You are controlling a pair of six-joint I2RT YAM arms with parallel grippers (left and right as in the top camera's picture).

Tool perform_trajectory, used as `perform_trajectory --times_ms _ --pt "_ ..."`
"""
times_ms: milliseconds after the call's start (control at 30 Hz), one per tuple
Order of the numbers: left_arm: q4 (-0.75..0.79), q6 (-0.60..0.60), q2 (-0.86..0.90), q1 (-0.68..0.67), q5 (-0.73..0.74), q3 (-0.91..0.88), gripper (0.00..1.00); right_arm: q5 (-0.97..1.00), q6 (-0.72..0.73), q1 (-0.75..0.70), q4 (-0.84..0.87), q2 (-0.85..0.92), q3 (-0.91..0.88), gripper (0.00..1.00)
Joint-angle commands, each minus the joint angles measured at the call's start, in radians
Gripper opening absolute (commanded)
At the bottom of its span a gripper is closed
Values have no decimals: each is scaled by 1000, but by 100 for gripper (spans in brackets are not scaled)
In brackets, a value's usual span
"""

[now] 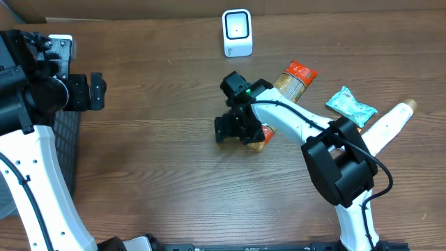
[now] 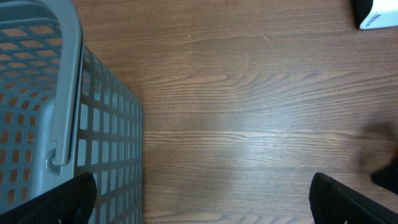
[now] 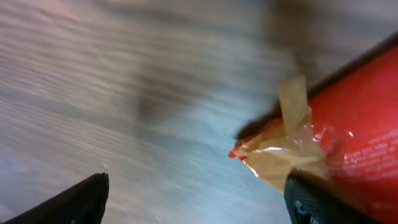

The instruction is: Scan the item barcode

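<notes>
The white barcode scanner [image 1: 237, 33] stands at the back middle of the table; its corner [image 2: 379, 15] shows in the left wrist view. A red item with a tan crimped end [image 3: 348, 143] lies on the wood, and its red ends show on either side of the right arm. My right gripper [image 1: 233, 129] [image 3: 199, 205] is open low over the table. The item sits beside its right finger [image 3: 323, 202], at or against it, and nothing is between the jaws. My left gripper [image 1: 94, 90] [image 2: 205, 199] is wide open and empty at the far left.
A grey mesh basket [image 2: 37, 93] [image 1: 66, 132] stands under the left arm. A teal packet [image 1: 350, 104] and a white tube [image 1: 390, 122] lie at the right, around the right arm.
</notes>
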Motion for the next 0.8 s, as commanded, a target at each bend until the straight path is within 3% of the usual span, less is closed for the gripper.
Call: perform_trajectory --times_ms 0,167,400,600,767 --pt "3 11 6 3 -6 0 100 6 -95 -13 -80 -61 76 93" --pt "3 11 6 3 -6 0 100 27 -126 -82 -188 -162 189 95" --pt "3 11 6 3 -6 0 100 17 -63 -328 -147 -247 192 96" --pt "3 11 6 3 -6 0 100 -23 24 -456 -47 -232 66 95" --pt "3 11 6 3 -6 0 100 -40 38 -473 80 -232 -85 95"
